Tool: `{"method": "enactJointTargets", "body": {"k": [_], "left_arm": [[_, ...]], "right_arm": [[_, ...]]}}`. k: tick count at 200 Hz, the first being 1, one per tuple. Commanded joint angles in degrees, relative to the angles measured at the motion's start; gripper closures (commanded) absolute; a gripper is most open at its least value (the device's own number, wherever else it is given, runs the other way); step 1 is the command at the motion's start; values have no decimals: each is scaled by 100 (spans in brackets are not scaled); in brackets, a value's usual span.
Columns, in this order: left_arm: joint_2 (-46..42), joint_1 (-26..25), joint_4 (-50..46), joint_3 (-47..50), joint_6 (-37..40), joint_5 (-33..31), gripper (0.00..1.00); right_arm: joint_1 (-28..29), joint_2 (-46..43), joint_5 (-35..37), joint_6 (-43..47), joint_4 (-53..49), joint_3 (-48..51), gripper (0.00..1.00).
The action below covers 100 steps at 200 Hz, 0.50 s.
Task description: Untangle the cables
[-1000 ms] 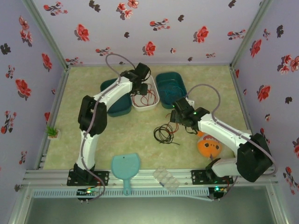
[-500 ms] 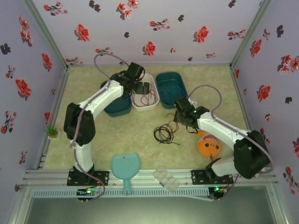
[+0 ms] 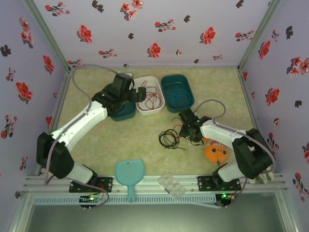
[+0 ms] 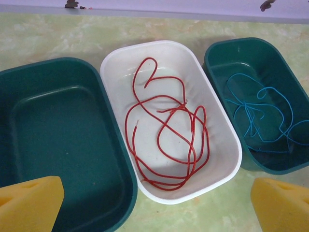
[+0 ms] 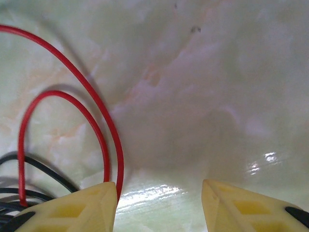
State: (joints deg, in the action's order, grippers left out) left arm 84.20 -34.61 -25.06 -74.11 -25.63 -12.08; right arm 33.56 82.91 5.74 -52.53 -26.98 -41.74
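- Left tool hangs released over the row of three tubs at the far side of the worktop. Its fingers are spread wide and hold nothing.
- One red cable lies loose inside the white tub. A blue cable lies in the right green tub, and the left green tub is bare.
- Right tool sits low at the right edge of the tangle in the middle of the worktop. Its fingers are partly apart with bare worktop between them, grasping nothing.
- In the right wrist view a second red cable loops down to the inner edge of the finger on the left of that view. The black cable runs in on that finger's outer side.
- The step in hand, as I judge it: two cables look sorted into tubs, and the right tool is lining up a pick on the tangle.
- The next move calls for shifting the right tool toward the red loop so that a single strand lies between the fingers. It should then clench and lift slowly, so red draws free of black rather than dragging the whole knot.
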Motion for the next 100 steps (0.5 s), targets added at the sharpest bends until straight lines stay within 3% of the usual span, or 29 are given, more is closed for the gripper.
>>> {"method": "enactJointTargets", "body": {"k": [1,100], "left_arm": [[-244,-39,319,200,-152,-163,0],[-176,-37,353,267,-163,-137,0]], "right_arm": [[-21,-111,-211,-312,340,125,50],[-16,-56,-422,-395,673,173,56]]}}
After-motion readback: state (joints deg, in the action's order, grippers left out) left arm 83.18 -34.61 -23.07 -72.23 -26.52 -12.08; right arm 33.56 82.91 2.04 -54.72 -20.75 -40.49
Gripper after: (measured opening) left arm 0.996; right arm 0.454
